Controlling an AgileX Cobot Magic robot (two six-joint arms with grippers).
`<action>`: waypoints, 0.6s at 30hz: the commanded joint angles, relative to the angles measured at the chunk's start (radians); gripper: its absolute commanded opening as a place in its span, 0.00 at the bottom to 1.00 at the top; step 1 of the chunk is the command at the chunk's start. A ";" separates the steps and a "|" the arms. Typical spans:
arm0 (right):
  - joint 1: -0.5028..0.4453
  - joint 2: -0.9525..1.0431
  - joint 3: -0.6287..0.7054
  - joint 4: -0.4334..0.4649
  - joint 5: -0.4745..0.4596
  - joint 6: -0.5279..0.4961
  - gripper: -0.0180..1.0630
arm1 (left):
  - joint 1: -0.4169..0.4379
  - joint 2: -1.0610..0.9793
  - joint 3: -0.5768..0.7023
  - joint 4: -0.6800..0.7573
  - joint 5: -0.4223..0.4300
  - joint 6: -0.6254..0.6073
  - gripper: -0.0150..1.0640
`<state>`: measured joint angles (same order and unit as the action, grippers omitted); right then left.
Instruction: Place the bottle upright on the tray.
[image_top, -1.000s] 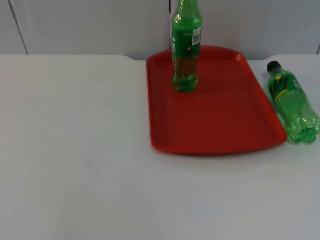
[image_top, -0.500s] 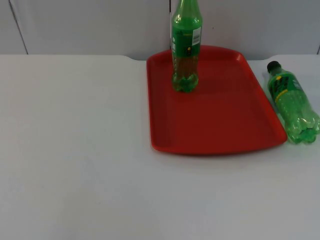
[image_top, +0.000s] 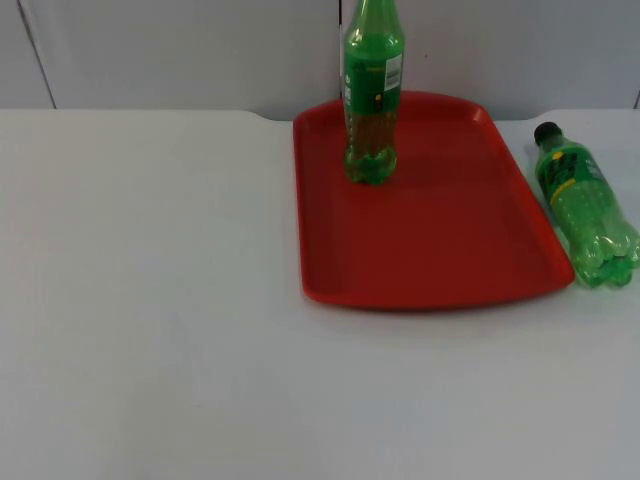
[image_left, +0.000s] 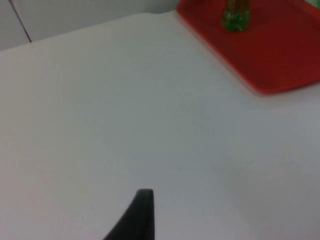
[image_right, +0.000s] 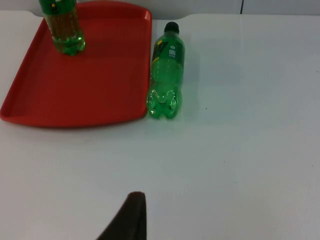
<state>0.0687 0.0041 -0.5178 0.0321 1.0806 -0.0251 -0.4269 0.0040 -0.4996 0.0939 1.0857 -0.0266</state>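
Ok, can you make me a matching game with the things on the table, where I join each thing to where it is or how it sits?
Things:
1. standing bottle
2. lying bottle
3. red tray
4. table

Places or states:
a. white, underneath everything
b. on its side on the table, just off the tray's edge
c. upright on the tray
d. flat on the table, holding one bottle

Pairs: 1-c, 2-b, 3-d, 4-a

Two green bottles — one upright (image_top: 373, 90), one lying (image_top: 583, 203) — and one red tray (image_top: 430, 230).
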 joint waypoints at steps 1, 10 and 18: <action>0.002 -0.004 0.001 -0.003 -0.001 -0.009 0.99 | -0.002 -0.004 0.006 0.000 -0.010 -0.003 0.99; 0.002 -0.004 0.001 -0.003 -0.001 -0.009 0.99 | -0.002 -0.004 0.006 0.000 -0.010 -0.003 0.99; 0.002 -0.004 0.001 -0.003 -0.001 -0.009 0.99 | -0.002 -0.004 0.006 0.000 -0.010 -0.003 0.99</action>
<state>0.0687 0.0041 -0.5178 0.0321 1.0806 -0.0251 -0.4269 0.0040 -0.4996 0.0939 1.0857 -0.0266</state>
